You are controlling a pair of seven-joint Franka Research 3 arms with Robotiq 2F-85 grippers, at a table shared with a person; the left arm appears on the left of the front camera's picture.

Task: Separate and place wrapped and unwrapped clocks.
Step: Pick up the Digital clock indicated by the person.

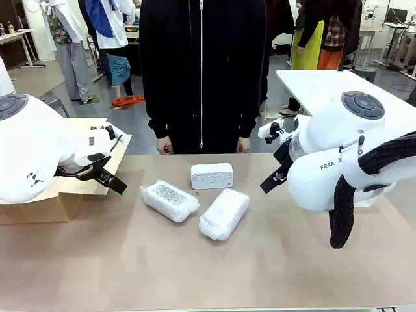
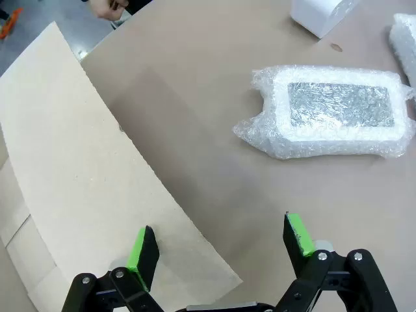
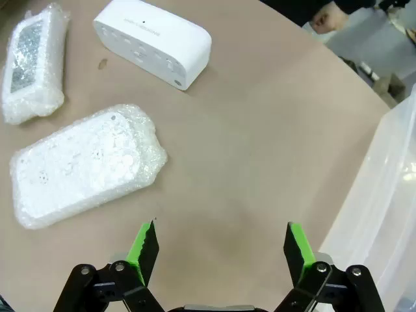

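Two bubble-wrapped clocks lie mid-table: one point(image 1: 170, 200) with a silvery face at the left, the other point(image 1: 223, 214) to its right. Just behind them stands the bare white unwrapped clock point(image 1: 212, 176), dots on its face. My left gripper point(image 1: 119, 166) hovers open over the cardboard flap, left of the silvery wrapped clock point(image 2: 335, 110); its fingers point(image 2: 221, 244) hold nothing. My right gripper point(image 1: 268, 156) hangs open to the right of the clocks. In its wrist view point(image 3: 221, 244) the nearer wrapped clock point(image 3: 84, 166), the other wrapped clock point(image 3: 32, 62) and the bare clock point(image 3: 153, 42) lie ahead.
A cardboard box point(image 1: 39, 201) sits at the table's left, its flap point(image 2: 78, 169) under my left gripper. A clear plastic bin point(image 3: 383, 195) stands at the right. A person point(image 1: 201, 71) stands at the far edge, a hand point(image 1: 164, 146) by the table.
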